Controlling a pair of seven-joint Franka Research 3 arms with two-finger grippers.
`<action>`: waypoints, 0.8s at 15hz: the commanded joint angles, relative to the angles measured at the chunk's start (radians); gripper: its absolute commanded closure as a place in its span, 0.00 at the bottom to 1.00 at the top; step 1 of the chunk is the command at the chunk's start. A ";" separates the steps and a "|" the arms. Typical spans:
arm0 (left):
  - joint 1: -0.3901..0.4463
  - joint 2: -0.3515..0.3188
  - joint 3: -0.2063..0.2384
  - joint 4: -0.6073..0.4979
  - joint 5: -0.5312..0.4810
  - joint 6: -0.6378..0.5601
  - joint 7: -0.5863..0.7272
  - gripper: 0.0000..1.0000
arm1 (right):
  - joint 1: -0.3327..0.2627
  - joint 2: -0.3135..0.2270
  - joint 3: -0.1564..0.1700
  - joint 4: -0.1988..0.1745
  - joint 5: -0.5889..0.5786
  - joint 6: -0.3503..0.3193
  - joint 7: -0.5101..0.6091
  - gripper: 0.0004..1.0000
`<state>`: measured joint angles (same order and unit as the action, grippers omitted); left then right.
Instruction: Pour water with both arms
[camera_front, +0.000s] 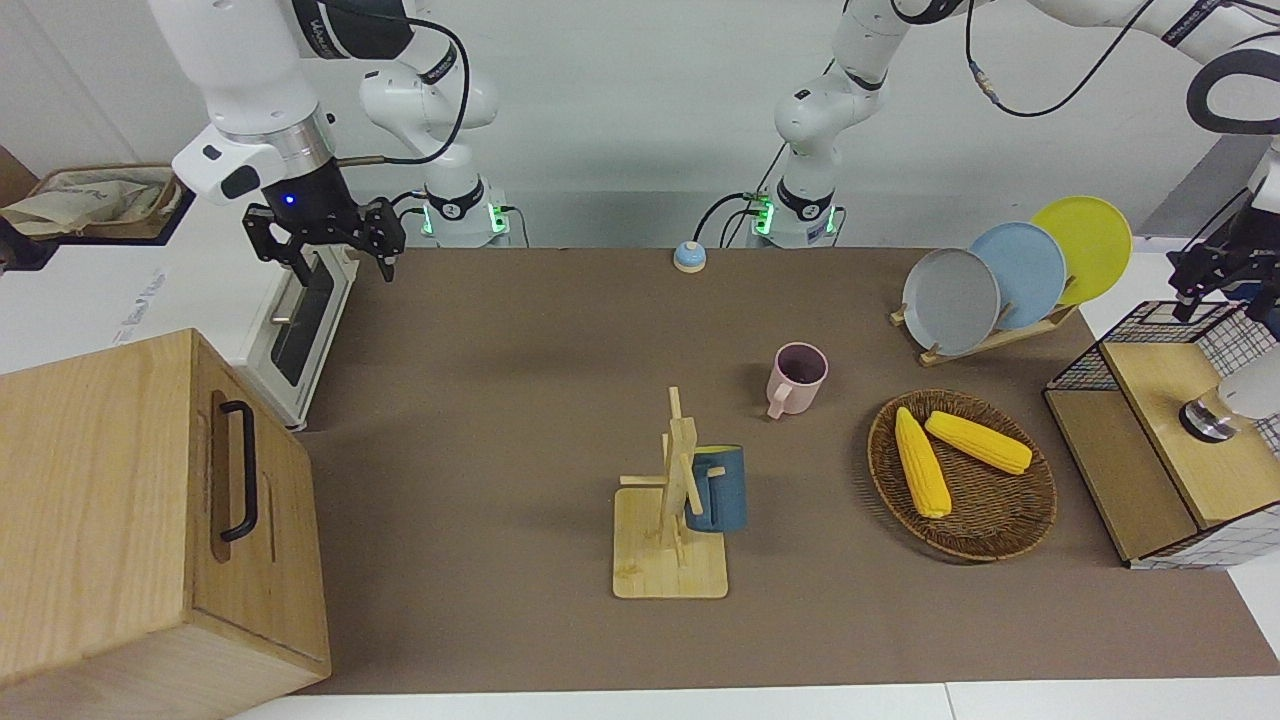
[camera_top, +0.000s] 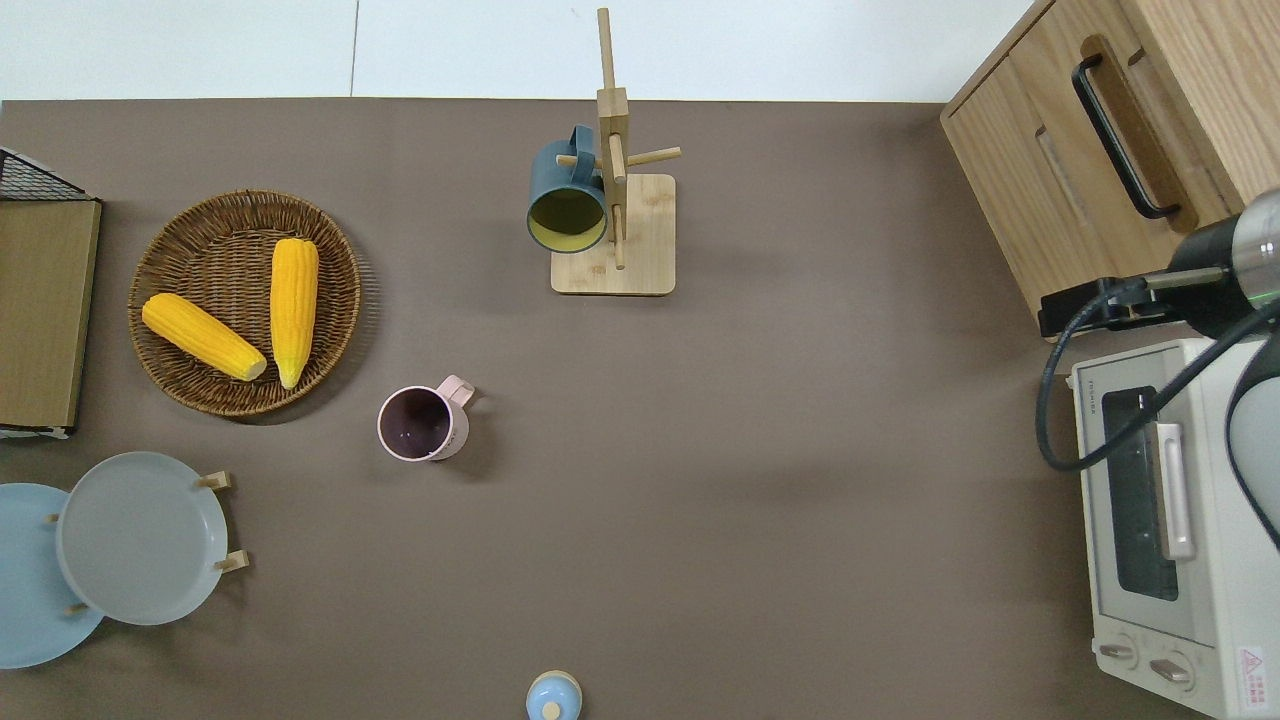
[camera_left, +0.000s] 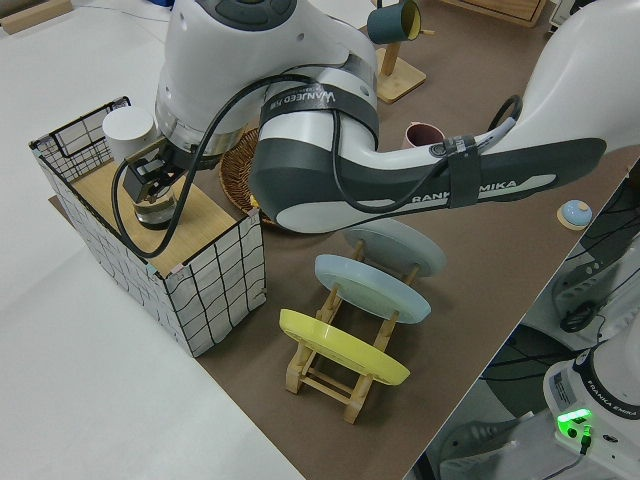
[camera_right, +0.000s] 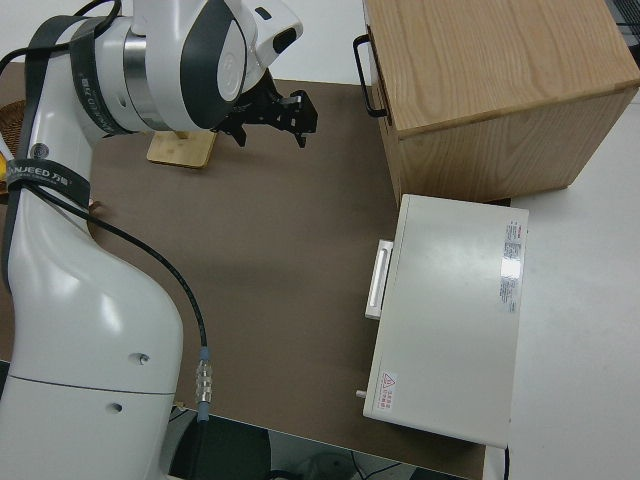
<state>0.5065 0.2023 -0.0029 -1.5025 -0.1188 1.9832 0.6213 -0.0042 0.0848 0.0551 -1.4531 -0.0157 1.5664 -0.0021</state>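
Observation:
A pink mug stands upright near the middle of the brown mat. A white bottle with a silver base stands on the wooden shelf of a wire rack at the left arm's end of the table. My left gripper hangs open near that bottle and holds nothing. My right gripper is open and empty in the air, over the mat's edge by the toaster oven. Water is out of view.
A wooden mug tree carries a blue mug. A wicker basket holds two corn cobs. A rack of three plates, a small blue bell and a wooden cabinet also stand on the table.

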 joint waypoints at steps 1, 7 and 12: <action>-0.109 -0.063 0.007 -0.002 0.108 -0.130 -0.188 0.00 | -0.003 -0.005 -0.001 0.005 0.017 -0.014 -0.007 0.01; -0.279 -0.142 0.009 -0.019 0.116 -0.277 -0.414 0.00 | -0.003 -0.005 -0.001 0.005 0.017 -0.014 -0.007 0.01; -0.462 -0.191 0.009 -0.061 0.137 -0.337 -0.537 0.00 | -0.003 -0.005 -0.001 0.005 0.017 -0.014 -0.007 0.01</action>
<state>0.1408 0.0624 -0.0087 -1.5060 -0.0176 1.6681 0.1720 -0.0042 0.0849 0.0551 -1.4531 -0.0157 1.5664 -0.0021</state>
